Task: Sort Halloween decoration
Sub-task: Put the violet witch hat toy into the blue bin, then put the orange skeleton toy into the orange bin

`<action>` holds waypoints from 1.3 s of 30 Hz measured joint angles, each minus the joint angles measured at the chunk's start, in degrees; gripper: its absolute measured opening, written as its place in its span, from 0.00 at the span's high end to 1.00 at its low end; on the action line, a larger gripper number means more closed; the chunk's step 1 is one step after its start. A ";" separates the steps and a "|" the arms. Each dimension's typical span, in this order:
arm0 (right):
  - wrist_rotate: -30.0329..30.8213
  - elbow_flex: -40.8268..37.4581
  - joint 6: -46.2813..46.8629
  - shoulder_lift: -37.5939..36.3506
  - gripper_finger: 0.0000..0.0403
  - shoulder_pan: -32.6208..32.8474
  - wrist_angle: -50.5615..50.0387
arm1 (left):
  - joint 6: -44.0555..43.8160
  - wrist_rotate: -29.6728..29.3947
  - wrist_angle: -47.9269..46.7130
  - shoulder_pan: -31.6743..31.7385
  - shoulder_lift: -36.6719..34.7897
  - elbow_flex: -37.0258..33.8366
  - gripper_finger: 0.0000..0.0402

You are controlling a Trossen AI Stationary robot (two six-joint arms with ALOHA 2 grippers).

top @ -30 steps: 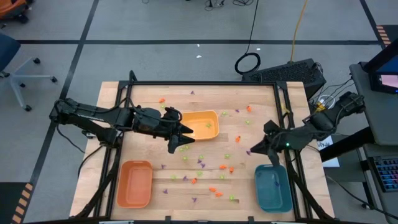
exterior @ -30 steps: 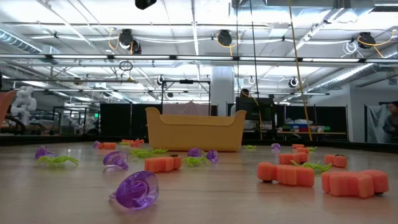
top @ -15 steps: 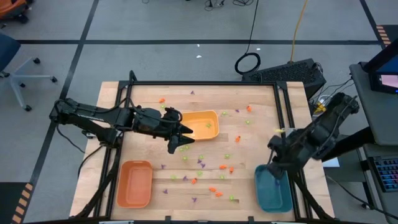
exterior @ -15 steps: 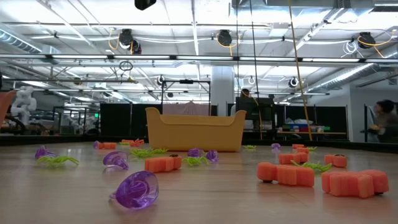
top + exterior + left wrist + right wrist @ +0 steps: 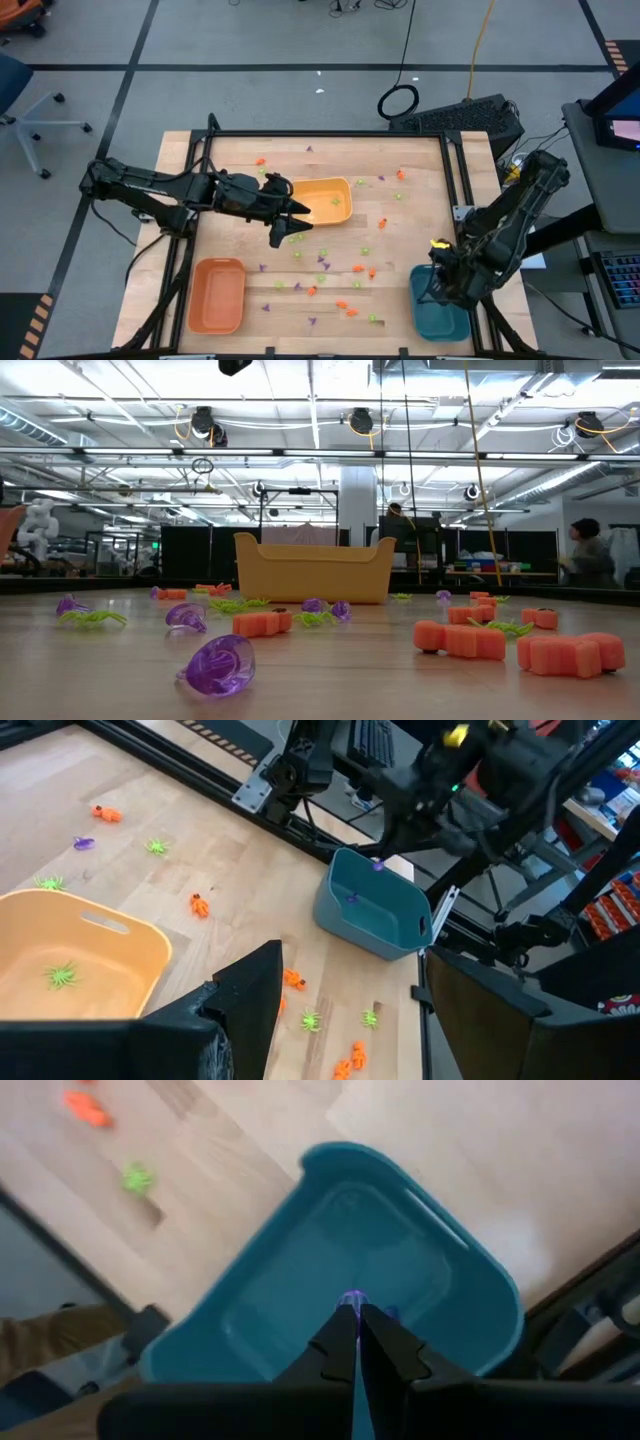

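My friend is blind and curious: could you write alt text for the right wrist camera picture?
The right gripper, fingers shut on a tiny purple piece, hangs over the open teal tray. Beyond the tray, on the wooden table, lie an orange piece and a green piece.

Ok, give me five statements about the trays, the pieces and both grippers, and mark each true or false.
1. The right gripper is above the teal tray, shut on a purple piece. True.
2. The yellow tray is empty. False: a green piece lies in it.
3. The left gripper is beside the yellow tray. True.
4. The orange tray sits at the table's far edge. False: it is at the near left corner.
5. No pieces remain on the table. False: orange, green and purple ones are scattered across it.
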 joint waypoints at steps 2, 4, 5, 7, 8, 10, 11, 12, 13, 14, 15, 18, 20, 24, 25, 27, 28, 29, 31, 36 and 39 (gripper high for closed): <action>0.00 -3.63 0.67 0.00 1.00 0.75 3.77 | 0.23 0.00 0.00 0.00 0.00 0.00 0.39; -0.04 -7.26 1.52 0.02 1.00 1.12 8.34 | 0.23 0.02 0.00 0.00 0.00 0.00 0.39; -0.05 -9.07 2.19 0.02 1.00 1.27 10.90 | 0.19 0.02 0.00 0.00 0.00 0.00 0.39; -0.10 -12.16 3.42 0.02 1.00 1.55 15.83 | -0.05 0.02 0.00 0.00 0.00 0.00 0.39; -0.09 -13.50 4.05 0.02 1.00 1.67 18.13 | -0.10 0.02 0.01 0.00 0.00 0.00 0.39; -0.09 -15.69 5.95 0.02 1.00 1.94 22.38 | -0.14 0.02 0.02 0.00 0.00 0.00 0.39; -0.11 -16.60 6.74 0.02 1.00 1.94 23.77 | -0.23 0.02 0.02 0.00 0.00 0.00 0.39; -0.13 -17.25 7.62 0.02 1.00 1.96 24.50 | -0.24 0.02 0.02 0.00 0.00 0.00 0.39; -0.13 -17.55 8.27 0.02 1.00 1.99 24.48 | -0.23 0.02 0.02 0.00 0.00 0.00 0.39; -0.12 -17.66 8.67 0.02 1.00 1.97 24.11 | -0.23 0.02 0.02 0.00 0.00 0.00 0.39; -0.12 -17.69 8.78 0.01 1.00 1.96 23.74 | -0.23 0.02 0.02 0.00 0.00 0.00 0.39; -0.29 -17.69 8.90 0.02 0.98 1.96 23.20 | -0.23 0.02 -0.01 0.00 0.00 0.00 0.39; -1.75 -17.69 9.22 0.00 0.95 1.96 23.59 | -0.24 0.02 -0.17 0.00 0.00 0.00 0.39; -4.05 -17.43 9.63 -0.09 0.87 1.96 24.11 | -0.29 0.02 -1.53 0.00 0.00 0.00 0.39; -4.60 -16.95 9.64 -0.13 0.85 1.96 23.94 | -0.29 0.02 -1.70 0.00 0.00 0.00 0.39; -4.65 -15.24 9.64 -0.28 0.81 1.96 22.70 | -0.30 0.02 -1.92 0.00 0.00 0.00 0.39; -4.60 -14.04 9.64 -0.34 0.79 1.96 21.45 | -0.30 0.02 -2.18 0.00 0.00 0.01 0.39; -4.55 -12.63 9.64 -0.42 0.78 1.96 19.69 | -0.30 0.02 -2.66 0.00 0.00 0.02 0.39; -4.25 -9.24 9.59 -0.67 0.75 1.92 15.42 | -0.60 0.01 -3.77 0.00 0.00 0.02 0.39; 4.02 3.08 9.50 -1.09 0.71 1.88 0.94 | -3.06 -0.03 -8.07 0.92 0.00 0.02 0.39; 11.89 10.68 9.37 -1.14 0.71 1.45 -7.84 | -5.39 -0.02 -11.62 2.70 0.00 0.02 0.39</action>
